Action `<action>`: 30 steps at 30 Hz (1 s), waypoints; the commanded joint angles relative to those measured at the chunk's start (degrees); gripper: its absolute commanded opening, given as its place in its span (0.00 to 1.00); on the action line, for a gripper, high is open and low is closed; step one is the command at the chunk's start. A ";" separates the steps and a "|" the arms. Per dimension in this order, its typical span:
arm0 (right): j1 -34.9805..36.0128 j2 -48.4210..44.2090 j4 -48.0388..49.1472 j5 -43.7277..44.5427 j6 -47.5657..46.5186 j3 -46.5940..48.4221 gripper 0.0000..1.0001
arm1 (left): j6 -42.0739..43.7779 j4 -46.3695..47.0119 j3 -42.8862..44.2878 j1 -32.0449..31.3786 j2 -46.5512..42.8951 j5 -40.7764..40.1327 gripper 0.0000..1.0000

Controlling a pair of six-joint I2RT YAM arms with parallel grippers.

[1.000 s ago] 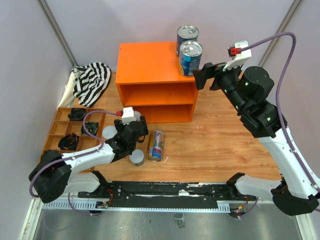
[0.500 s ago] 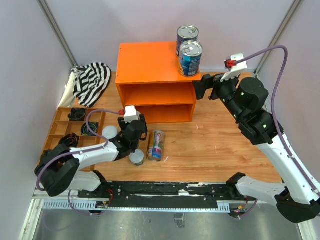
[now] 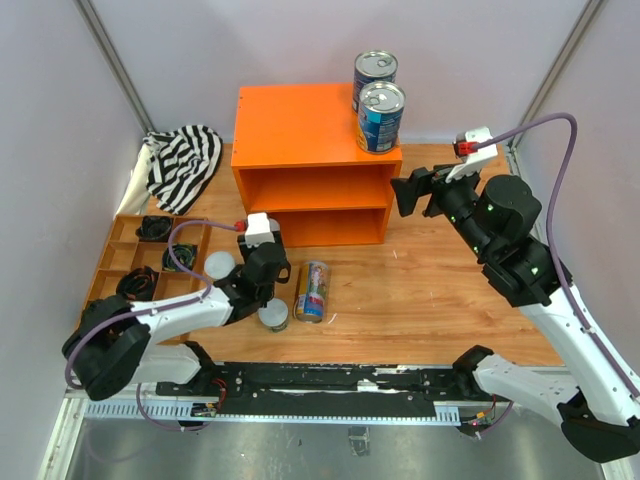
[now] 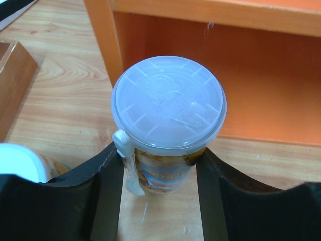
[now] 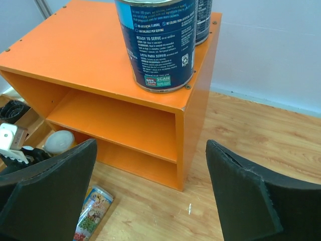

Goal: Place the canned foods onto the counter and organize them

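Two wide blue-labelled cans (image 3: 380, 117) (image 3: 375, 70) stand on the right of the orange counter's top (image 3: 295, 125). My right gripper (image 3: 405, 190) hovers open and empty to the right of the counter; the right wrist view shows the nearer blue can (image 5: 156, 42) above the gripper (image 5: 150, 150). My left gripper (image 4: 160, 165) is shut on a small yellowish can with a white lid (image 4: 168, 108), upright on the table before the counter's lower opening. A slim colourful can (image 3: 313, 290) lies on the table. Two more small white-lidded cans (image 3: 273, 316) (image 3: 219, 265) stand beside the left arm.
A low brown compartmented tray (image 3: 110, 250) with dark items sits at the left. A striped cloth (image 3: 183, 160) lies behind it by the wall. Bare wooden table (image 3: 450, 290) stretches to the right of the slim can.
The left jaws have closed in around the small white-lidded can. The right arm has drawn back and down from the front blue can, and its jaws have narrowed.
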 commanded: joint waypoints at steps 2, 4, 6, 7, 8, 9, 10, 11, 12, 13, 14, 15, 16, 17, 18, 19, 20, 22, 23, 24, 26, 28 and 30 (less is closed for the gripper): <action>1.05 -1.56 1.14 -0.51 0.14 -1.52 0.89 | 0.30 -1.96 -1.13 -2.64 -8.00 -2.69 0.00; 1.21 -1.85 1.16 -0.53 0.29 -1.84 0.89 | 1.02 -3.16 -1.24 -3.53 -10.18 -2.69 0.00; 1.38 -2.19 1.05 -0.53 0.51 -2.09 0.88 | 1.26 -4.80 -1.04 -4.31 -11.82 -2.86 0.00; 1.52 -2.41 0.97 -0.53 0.58 -2.27 0.88 | 1.43 -5.37 -0.95 -4.74 -12.76 -2.96 0.00; 1.76 -2.61 0.92 -0.53 0.60 -2.41 0.88 | 1.68 -5.81 -0.90 -5.19 -13.26 -3.18 0.00; 1.95 -2.83 0.82 -0.46 0.61 -2.51 0.88 | 1.84 -6.20 -0.78 -5.75 -13.76 -3.50 0.00; 2.19 -3.11 0.67 -0.33 0.61 -2.55 0.88 | 1.96 -6.77 -0.56 -6.21 -14.24 -3.92 0.00; 2.51 -3.37 0.53 -0.09 0.61 -2.68 0.88 | 1.99 -7.55 -0.40 -6.69 -14.78 -4.36 0.00; 2.69 -3.70 0.36 0.11 0.56 -2.87 0.88 | 1.97 -8.06 -0.23 -7.17 -15.35 -4.86 0.00; 2.93 -3.99 0.20 0.31 0.48 -3.09 0.88 | 2.05 -8.51 -0.03 -7.65 -16.04 -5.31 0.00; 3.01 -4.25 0.02 0.53 0.44 -3.31 0.88 | 2.10 -9.08 0.26 -8.11 -16.87 -5.62 0.00; 3.11 -4.52 -0.21 0.69 0.43 -3.55 0.88 | 2.07 -9.74 0.62 -8.79 -17.60 -6.11 0.00; 3.15 -4.85 -0.35 0.88 0.43 -4.02 0.88 | 2.08 -10.55 1.05 -9.28 -18.32 -6.62 0.00; 3.17 -5.19 -0.44 1.22 0.43 -4.35 0.88 | 2.20 -11.35 1.69 -9.95 -18.99 -7.14 0.00; 3.13 -5.55 -0.55 1.47 0.43 -4.81 0.88 | 2.23 -12.21 2.37 -10.48 -19.57 -7.74 0.00; 3.16 -5.90 -0.64 1.76 0.43 -5.21 0.88 | 2.46 -13.13 3.22 -11.36 -20.08 -8.37 0.00; 3.17 -6.23 -0.72 2.09 0.43 -5.67 0.88 | 2.80 -13.92 4.20 -12.23 -20.38 -9.23 0.00; 3.17 -6.88 -0.79 2.61 0.63 -6.78 0.88 | 3.96 -15.22 6.34 -14.20 -20.87 -11.16 0.00; 3.17 -7.22 -0.79 2.69 0.80 -7.38 0.88 | 4.82 -15.89 7.52 -15.13 -20.87 -12.11 0.00; 3.16 -7.53 -0.82 2.76 0.97 -7.96 0.88 | 5.52 -16.49 9.00 -16.29 -20.78 -12.98 0.00; 3.14 -8.20 -0.83 3.10 1.26 -9.13 0.88 | 6.85 -17.75 11.83 -18.46 -20.14 -15.35 0.00; 3.12 -8.98 -0.94 3.43 1.54 -10.20 0.88 | 8.75 -18.29 14.73 -20.61 -19.45 -17.15 0.00; 3.17 -9.76 -1.20 3.63 1.80 -11.12 0.88 | 10.63 -18.92 18.07 -22.35 -18.56 -18.47 0.00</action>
